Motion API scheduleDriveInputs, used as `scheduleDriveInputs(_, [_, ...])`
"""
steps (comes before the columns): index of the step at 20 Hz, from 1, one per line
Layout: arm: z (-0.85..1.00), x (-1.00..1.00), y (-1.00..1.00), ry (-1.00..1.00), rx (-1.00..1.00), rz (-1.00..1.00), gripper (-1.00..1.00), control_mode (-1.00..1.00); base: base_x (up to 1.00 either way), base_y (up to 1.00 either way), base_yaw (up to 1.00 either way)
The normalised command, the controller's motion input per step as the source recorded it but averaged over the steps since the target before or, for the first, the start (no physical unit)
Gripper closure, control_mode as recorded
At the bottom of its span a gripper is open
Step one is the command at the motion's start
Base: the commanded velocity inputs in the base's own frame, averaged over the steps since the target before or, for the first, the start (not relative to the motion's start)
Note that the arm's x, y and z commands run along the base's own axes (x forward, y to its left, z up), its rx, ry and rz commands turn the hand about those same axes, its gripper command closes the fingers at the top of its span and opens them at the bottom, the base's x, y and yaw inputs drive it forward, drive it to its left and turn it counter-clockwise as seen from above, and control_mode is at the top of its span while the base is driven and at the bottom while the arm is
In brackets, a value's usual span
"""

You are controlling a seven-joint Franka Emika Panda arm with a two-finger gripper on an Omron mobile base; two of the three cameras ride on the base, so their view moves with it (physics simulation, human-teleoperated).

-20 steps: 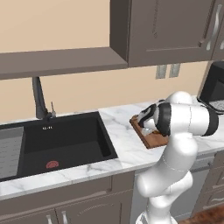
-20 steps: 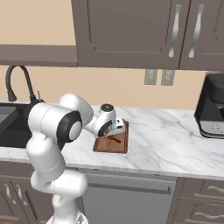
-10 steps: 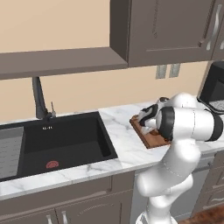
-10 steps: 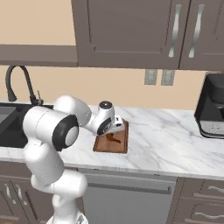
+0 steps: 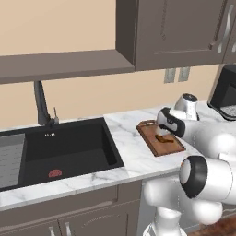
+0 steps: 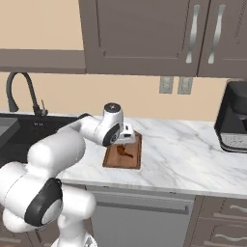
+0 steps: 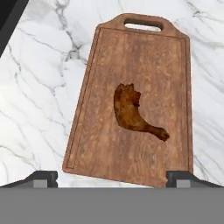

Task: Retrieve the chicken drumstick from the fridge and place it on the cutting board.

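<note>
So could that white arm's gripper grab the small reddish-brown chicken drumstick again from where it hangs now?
Probably yes. The open gripper hangs right above the chicken drumstick, which lies bare in the middle of the rectangular wooden cutting board, with nothing between them.

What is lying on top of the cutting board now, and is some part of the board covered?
The chicken drumstick lies flat near the middle of the cutting board, free of the open gripper. In the left base view, the arm hides part of the board.

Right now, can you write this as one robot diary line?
chicken drumstick: lying on cutting board | gripper: open, above board
</note>
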Motion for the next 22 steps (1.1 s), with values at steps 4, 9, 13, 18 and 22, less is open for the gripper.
scheduleDriveInputs(4, [0.66,-0.99,0.05,0.00,0.24,-0.42,-1.00,-1.00,0.00,0.00,0.00])
scheduleDriveInputs(9, [0.58,-1.00,0.08,0.00,0.13,-0.39,-1.00,-1.00,0.00,0.00,0.00])
scheduleDriveInputs(13, [0.65,-0.93,0.19,0.00,0.00,-0.30,-1.00,-1.00,0.00,0.00,0.00])
scheduleDriveInputs(18, [0.69,-0.83,0.52,-0.02,-0.05,-0.10,-1.00,-1.00,0.00,0.00,0.00])
scheduleDriveInputs(22, [0.32,-0.72,0.69,-0.13,-0.06,0.00,-1.00,-1.00,0.00,0.00,0.00])
